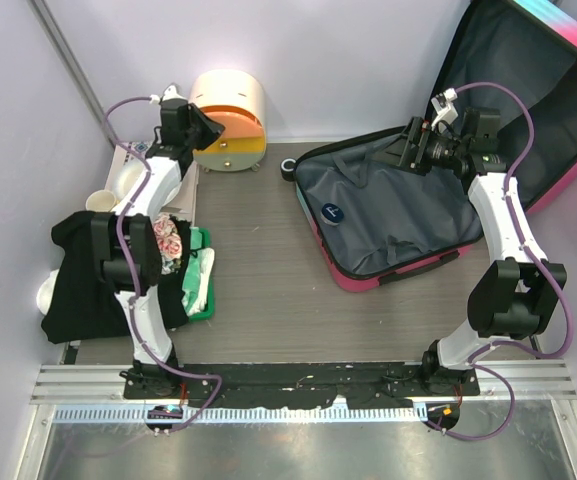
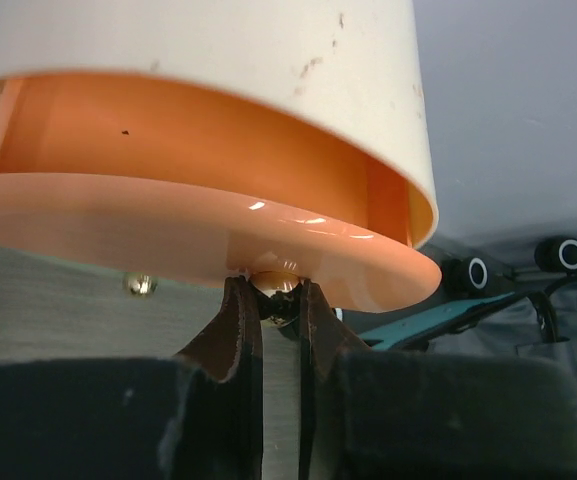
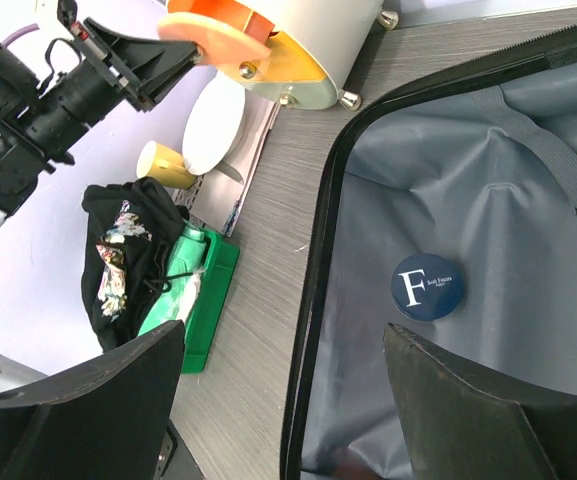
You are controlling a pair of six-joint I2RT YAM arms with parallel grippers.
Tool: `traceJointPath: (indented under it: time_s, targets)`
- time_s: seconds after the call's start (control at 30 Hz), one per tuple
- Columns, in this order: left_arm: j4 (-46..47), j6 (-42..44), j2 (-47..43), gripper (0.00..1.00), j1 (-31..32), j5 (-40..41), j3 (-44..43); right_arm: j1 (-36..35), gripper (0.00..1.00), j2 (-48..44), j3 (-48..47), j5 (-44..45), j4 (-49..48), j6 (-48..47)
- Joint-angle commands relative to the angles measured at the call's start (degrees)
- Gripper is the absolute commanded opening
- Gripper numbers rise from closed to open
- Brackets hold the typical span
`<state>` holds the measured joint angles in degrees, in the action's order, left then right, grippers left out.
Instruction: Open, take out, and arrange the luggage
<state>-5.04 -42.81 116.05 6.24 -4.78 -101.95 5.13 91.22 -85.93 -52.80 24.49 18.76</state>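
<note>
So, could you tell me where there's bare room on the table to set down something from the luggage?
The widest bare stretch of table lies between the green tray and the luggage, running from the round drawer box down to the near edge. The left side is crowded: black garment, cup, tray.

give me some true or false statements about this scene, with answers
1. The luggage lies open. True.
2. The left gripper is shut on the knob of the round box's orange drawer. True.
3. The right gripper holds the blue tin. False: its jaws stand open above the lining, and the tin lies loose in the luggage.
4. The green tray sits inside the luggage. False: it is on the table, apart from the luggage.
</note>
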Motion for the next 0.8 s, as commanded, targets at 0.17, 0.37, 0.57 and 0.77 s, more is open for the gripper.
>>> traceJointPath:
  time_s: [0.17,0.37,0.57,0.77]
  targets:
    - [1.2,-5.7,-12.1,0.0,0.4,-2.5,11.9,0.2,0.86,0.1,-2.0,-0.9,-1.8,0.8]
    - [0.8,-5.4,-13.9,0.3,0.4,-2.7,14.1,0.1,0.86,0.8,-2.2,-0.5,-1.6,0.7]
    - [0.6,-3.8,-16.7,0.6,0.1,-3.3,14.5,-1.0,0.86,1.9,-4.3,5.2,3.7,-5.7]
    - [-1.9,4.6,-23.8,0.78,-1.4,-8.4,17.7,-8.4,0.86,5.2,-6.7,18.8,14.9,-28.4]
